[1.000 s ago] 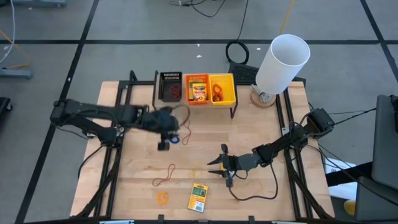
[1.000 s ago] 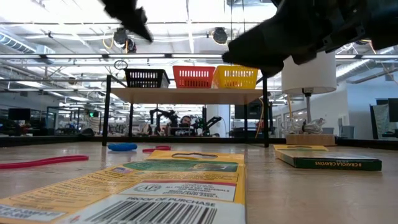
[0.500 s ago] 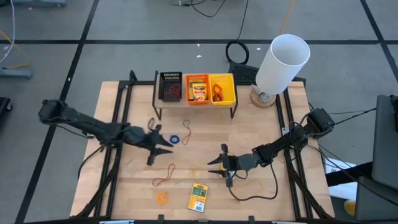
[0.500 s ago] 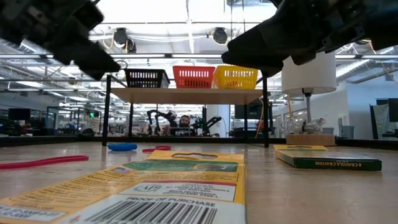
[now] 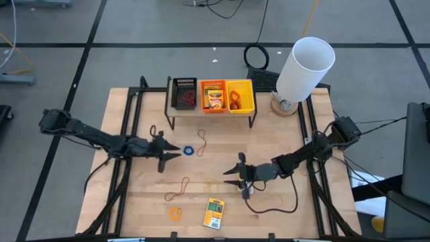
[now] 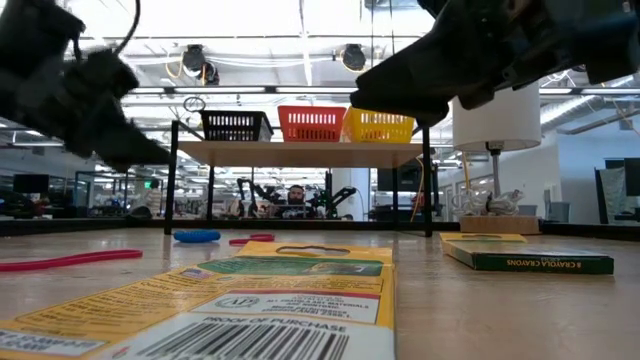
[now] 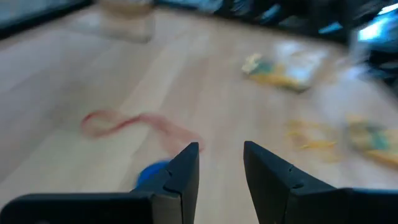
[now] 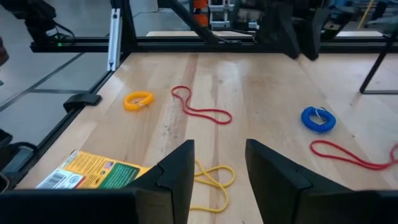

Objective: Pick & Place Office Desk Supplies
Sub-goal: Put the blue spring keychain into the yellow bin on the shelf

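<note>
Across the wooden worktop [image 5: 282, 208], seen from above, both dark arms reach inward from the two sides. Behind them stands a big white cylinder [image 5: 304, 67], and a raised shelf carries three bins: black [image 5: 184, 94], orange [image 5: 213, 97] and yellow [image 5: 239, 96], each already holding some items.

Left arm: its end effector [image 5: 169, 149] hovers low near the middle of the worktop, fingers [image 7: 184, 176] spread with a clear gap, pointed at the blue coiled band [image 5: 189, 150] just beside them. A long red band [image 5: 201, 141] lies just past the blue one, toward the shelf.

Right arm: its end effector [image 5: 235, 176] waits right of centre, fingers [image 8: 176, 174] likewise apart and holding nothing, with a thin yellow band [image 8: 208, 180] on the wood just ahead of it.

Supplies not yet collected: a yellow pack with a green label [image 5: 214, 213] near the front edge, a second red band [image 5: 179, 189] and a small orange band [image 5: 175, 214] to its left.

Step in hand, as judged: the left arm's approach to pick the blue coiled band. The next move calls for lowering the spread fingers astride the coil, pressing them together on it, then carrying it to a bin. Because the coil lies flat, the fingertips must nearly touch the wood to catch it.
</note>
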Controlling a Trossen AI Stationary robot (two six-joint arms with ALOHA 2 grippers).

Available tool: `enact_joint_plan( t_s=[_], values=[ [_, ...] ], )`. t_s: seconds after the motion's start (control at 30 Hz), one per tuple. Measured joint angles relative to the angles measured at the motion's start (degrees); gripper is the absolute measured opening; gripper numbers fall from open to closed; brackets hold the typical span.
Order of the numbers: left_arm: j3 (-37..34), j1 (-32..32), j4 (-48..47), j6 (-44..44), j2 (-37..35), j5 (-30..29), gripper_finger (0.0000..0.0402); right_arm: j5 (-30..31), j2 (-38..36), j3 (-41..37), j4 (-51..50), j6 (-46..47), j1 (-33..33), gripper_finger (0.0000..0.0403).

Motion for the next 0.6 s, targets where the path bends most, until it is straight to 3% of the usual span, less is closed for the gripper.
enact_joint_plan(
  t_s=[0.13, 0.6],
  values=[
    [0.0, 2.0, -6.1, -4.1, 0.0, -2.5, 0.0118, 0.0, 0.0, 0.0, -0.1, 0.6, -0.2, 0.0132],
    [0.0, 6.0, -8.4, -9.7, 3.5, -1.1, 0.0118, 0.0, 0.0, 0.0, 0.0, 0.2, -0.2, 0.0132]
  ],
)
